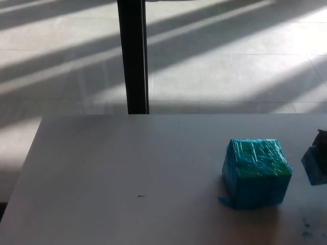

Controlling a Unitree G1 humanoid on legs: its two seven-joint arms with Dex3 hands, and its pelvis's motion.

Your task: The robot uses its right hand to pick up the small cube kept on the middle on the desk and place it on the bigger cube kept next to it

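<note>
At the right edge, a sliver of the robot's right hand [322,137] touches the top of the small blue cube [315,165]; it grips the cube. Left of the hand, apart, the bigger cube [255,173] sits on the white desk [127,173].
</note>
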